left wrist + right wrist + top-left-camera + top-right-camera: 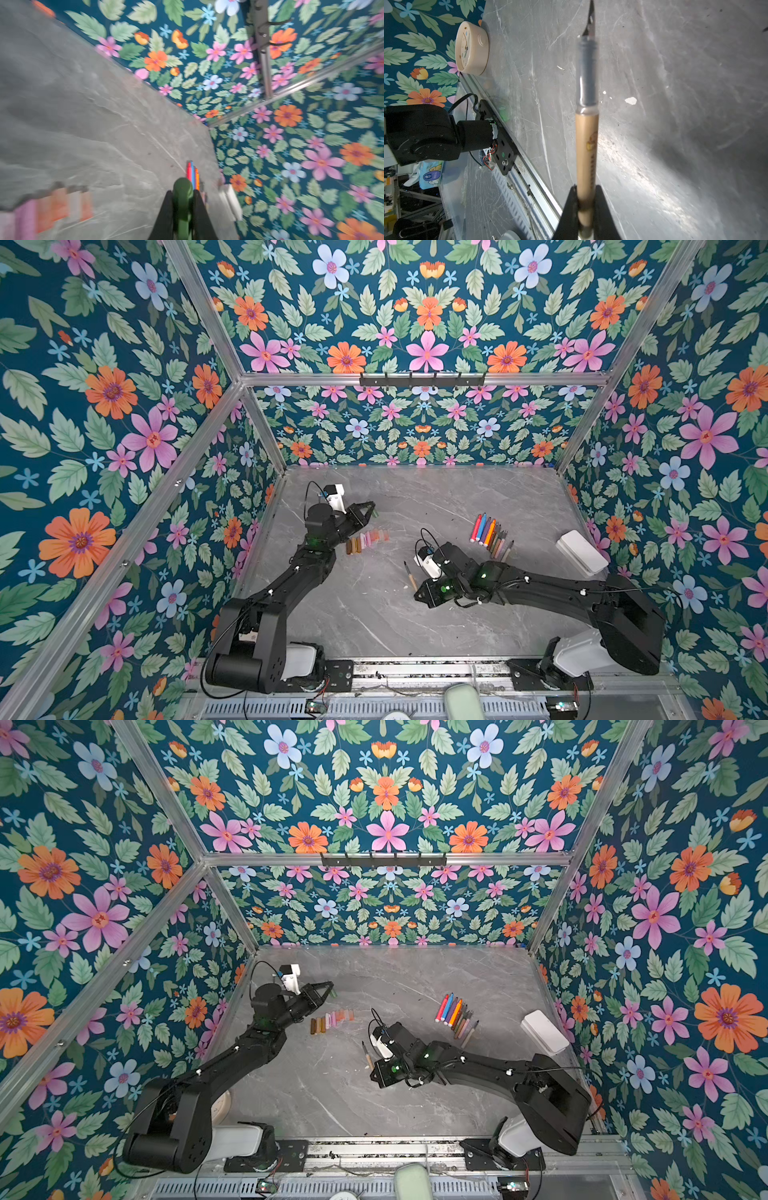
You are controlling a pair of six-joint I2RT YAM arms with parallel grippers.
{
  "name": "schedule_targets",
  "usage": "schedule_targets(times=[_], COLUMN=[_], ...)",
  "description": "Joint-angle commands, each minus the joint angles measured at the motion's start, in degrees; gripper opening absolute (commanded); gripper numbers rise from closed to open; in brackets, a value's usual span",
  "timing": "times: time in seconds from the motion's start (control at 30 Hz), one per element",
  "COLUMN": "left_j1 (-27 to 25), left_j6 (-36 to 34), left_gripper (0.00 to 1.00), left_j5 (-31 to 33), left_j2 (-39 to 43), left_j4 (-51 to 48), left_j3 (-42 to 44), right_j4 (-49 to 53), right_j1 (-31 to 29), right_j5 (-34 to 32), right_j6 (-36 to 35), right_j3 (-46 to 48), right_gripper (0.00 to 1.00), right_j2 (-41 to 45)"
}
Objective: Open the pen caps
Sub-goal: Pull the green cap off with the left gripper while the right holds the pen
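Left gripper (pixel 183 193) clamped on green cap (pixel 182 184); right gripper (pixel 585 194) clamped on uncapped pen (pixel 586 135). Risks: exposed nib (pixel 590 22) marks table (pixel 675 104) if the arm dips; cap rolls on release.

The desk (pixel 675 124) looks like grey marbled stone, smooth and slightly glossy, with many fine scratches. The pen (pixel 586 155) has a matt beige barrel and a clear grey plastic front part. The green pen cap (pixel 182 193) is smooth plastic. The frame rails (pixel 299 379) are brushed metal.

Floral walls (pixel 428 323) and aluminium frame (pixel 291 379) enclose a grey marble tabletop (pixel 415 497).
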State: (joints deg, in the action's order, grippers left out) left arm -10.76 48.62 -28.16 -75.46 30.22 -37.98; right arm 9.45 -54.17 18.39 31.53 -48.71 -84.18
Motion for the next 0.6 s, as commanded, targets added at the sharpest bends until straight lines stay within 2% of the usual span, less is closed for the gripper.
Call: schedule_targets(times=[0.0, 0.1, 0.2, 0.57], left_j1=[2.51, 6.05, 8.76, 9.95], left_j6=[-12.1, -16.45, -19.68, -22.33], left_gripper=[0.03, 0.03, 0.03, 0.1], left_j5=[10.8, 17.31, 20.38, 19.46], left_j2=[2.46, 4.21, 3.65, -5.72], left_j4=[-17.98, -23.44, -26.47, -25.97], left_j3=[0.36, 2.81, 3.94, 2.95], right_j4=[1.2, 0.88, 1.08, 2.01], right_j1=[-0.06, -0.08, -0.06, -0.1], right_j5=[-2.21, -2.05, -1.69, -2.35], right_j6=[-0.5, -0.55, -0.84, -0.79], right_j3=[0.7, 0.82, 0.16, 0.69], right_gripper=[0.0, 0.0, 0.0, 0.0], right_j2=[0.77, 0.3, -0.43, 0.72])
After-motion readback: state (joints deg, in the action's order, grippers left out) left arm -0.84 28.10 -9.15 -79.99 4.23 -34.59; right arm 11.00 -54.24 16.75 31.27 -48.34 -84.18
